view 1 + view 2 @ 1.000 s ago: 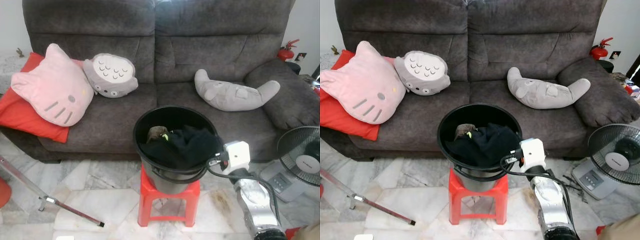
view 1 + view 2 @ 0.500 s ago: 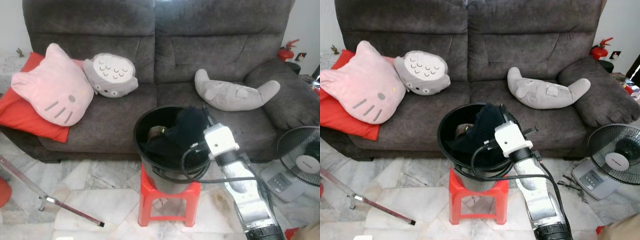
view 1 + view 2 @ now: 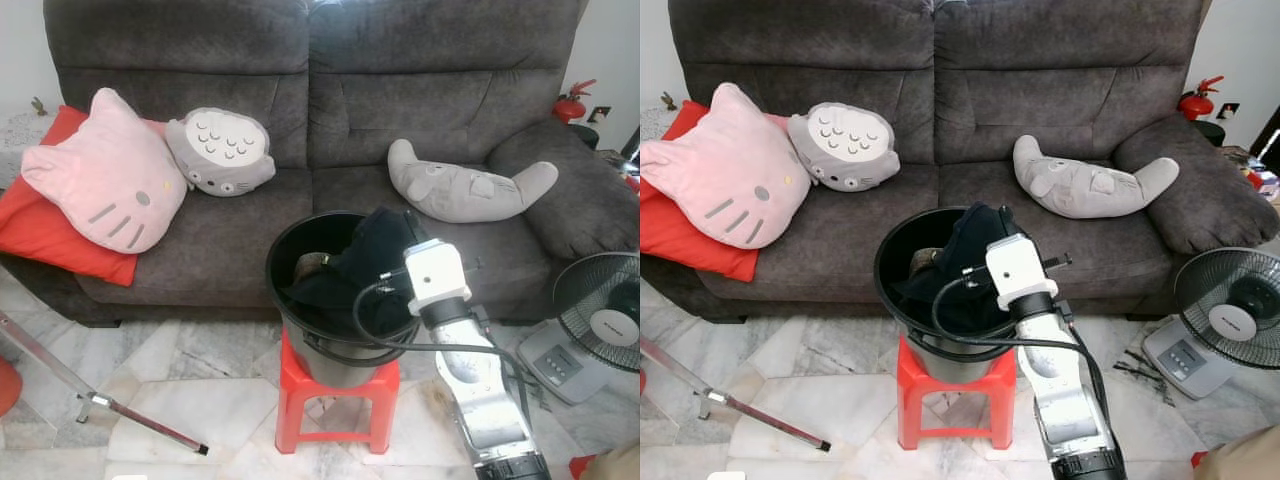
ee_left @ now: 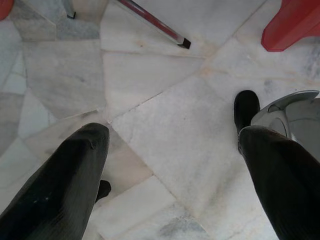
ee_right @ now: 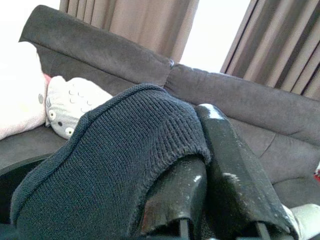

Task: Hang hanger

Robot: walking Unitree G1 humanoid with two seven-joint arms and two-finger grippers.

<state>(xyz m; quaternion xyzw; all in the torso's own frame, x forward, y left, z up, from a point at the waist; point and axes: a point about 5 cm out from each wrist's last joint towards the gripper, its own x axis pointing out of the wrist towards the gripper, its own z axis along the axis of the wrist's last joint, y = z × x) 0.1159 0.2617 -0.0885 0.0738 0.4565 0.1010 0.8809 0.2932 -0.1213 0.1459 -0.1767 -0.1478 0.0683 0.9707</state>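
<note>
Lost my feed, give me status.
Right gripper shut on dark knit, lifting it over black bucket on red stool. Left gripper open, idle above floor. No hanger seen.

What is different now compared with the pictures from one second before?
The right gripper has swung from the black bucket's right rim to above its opening, shut on the dark knit garment, and lifted a fold of it. The bucket, red stool, sofa and cushions have stayed in place. The left gripper hangs open above the floor.
</note>
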